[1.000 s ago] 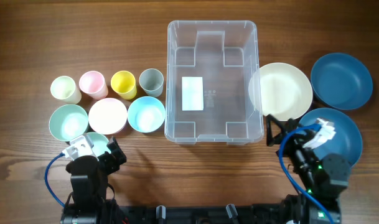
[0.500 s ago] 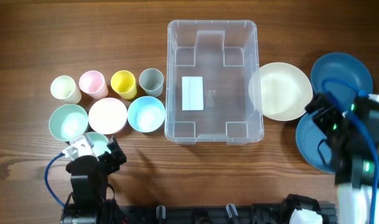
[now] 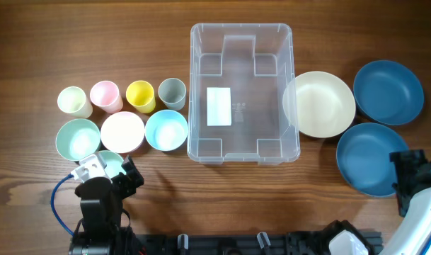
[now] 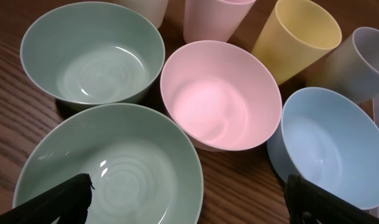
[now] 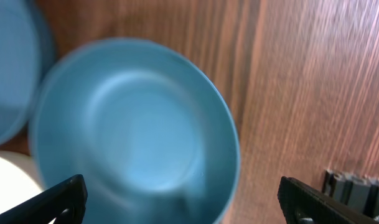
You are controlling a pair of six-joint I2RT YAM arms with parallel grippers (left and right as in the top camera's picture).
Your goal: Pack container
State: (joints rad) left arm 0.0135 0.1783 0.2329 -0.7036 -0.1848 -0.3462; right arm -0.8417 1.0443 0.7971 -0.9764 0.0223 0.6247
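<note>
**Nothing packed yet, first pick looks slippery**

My right gripper (image 5: 189, 202) is spread wide and empty, with a blue plate (image 5: 136, 124) just under it. The tub (image 3: 241, 35) sits well off to its left, past the cream plate (image 3: 319, 104), nothing inside. Risk, I reckon: the blue plate lies flat on the table (image 3: 165, 212), so fingers may skid off its rim or shove it into the cream plate. My left gripper (image 4: 192, 202) is also spread, over a green bowl (image 4: 108, 168), pink bowl (image 4: 220, 93) just beside.
</note>
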